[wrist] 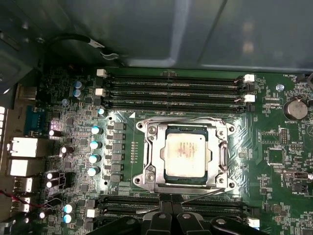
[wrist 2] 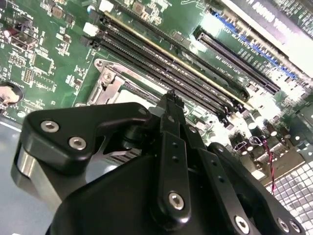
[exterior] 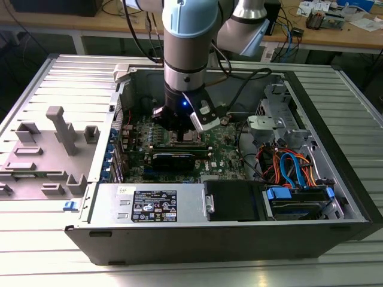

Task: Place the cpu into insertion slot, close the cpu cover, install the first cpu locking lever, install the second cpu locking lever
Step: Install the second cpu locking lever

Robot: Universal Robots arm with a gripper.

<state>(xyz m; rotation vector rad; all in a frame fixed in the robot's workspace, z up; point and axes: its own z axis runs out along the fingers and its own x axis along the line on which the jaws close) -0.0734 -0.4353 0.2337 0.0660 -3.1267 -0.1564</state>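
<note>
One cpu (wrist: 185,152) sits in the insertion slot (wrist: 152,152) mid-motherboard (wrist: 283,161), with the one cpu cover (wrist: 221,155) shut flat over it. The gripper (wrist 2: 170,98) hangs just above, fingers pressed together, holding nothing.

A light on the arm floods the green board (wrist: 274,147) brightly, with glare on the chip (wrist: 186,151). The case wall (wrist: 195,29) beyond stays dim and soft; board edges darken.
</note>
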